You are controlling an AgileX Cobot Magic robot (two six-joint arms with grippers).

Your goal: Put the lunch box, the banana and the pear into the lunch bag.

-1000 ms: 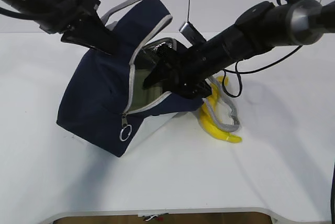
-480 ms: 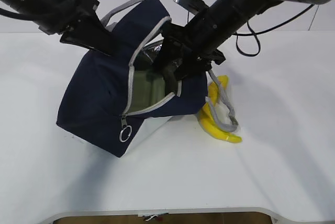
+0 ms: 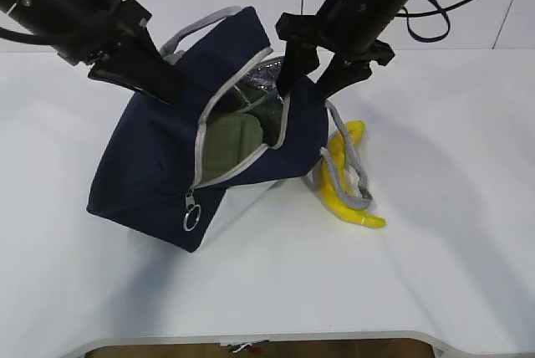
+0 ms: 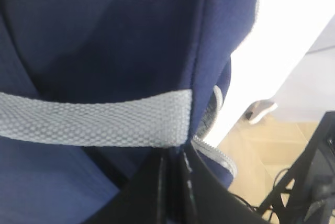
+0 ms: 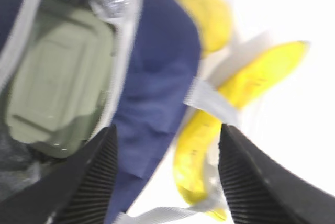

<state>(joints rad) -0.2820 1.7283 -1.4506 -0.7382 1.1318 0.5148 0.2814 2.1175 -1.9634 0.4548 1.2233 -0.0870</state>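
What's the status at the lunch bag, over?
Left gripper shut on lunch bag. Right gripper open, empty, above the opening. Lunch box inside. Banana on table, grey handle draped across it.

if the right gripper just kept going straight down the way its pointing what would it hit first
Probably the lunch bag. The right gripper hangs open and empty above the bag's right wall, and in the right wrist view the navy fabric fills the left part of the gap between its fingers, with the banana just beside it. Depth is hard to judge.

Black arms (image 3: 58, 2) — ribbed pincer fingers (image 5: 102, 174) — looped cables (image 3: 430, 23)
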